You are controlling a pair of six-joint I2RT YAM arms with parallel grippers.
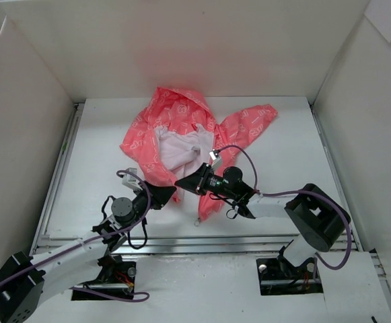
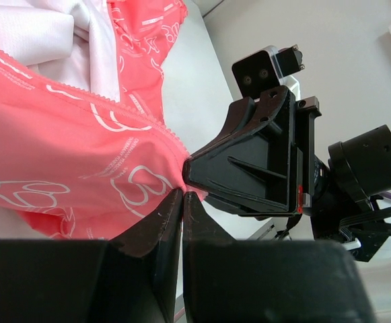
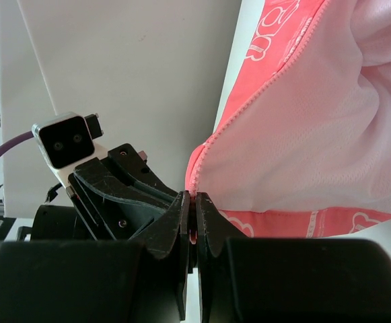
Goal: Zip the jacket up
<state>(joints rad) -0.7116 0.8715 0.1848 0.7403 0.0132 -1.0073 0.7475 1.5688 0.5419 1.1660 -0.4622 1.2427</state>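
jacket lay open on the worktop, mid-back, white lining up, hood toward the far wall. right pincer was fully closed, nipping the zipper edge at the bottom of the front. left pincer was closed too, tips pinching the hem corner of the pink panel. the two pincers sat nearly nose to nose.

Bright even white light, soft faint shadows, wrist-view foregrounds slightly blurred

jacket on table, left tool, right tool at near hem
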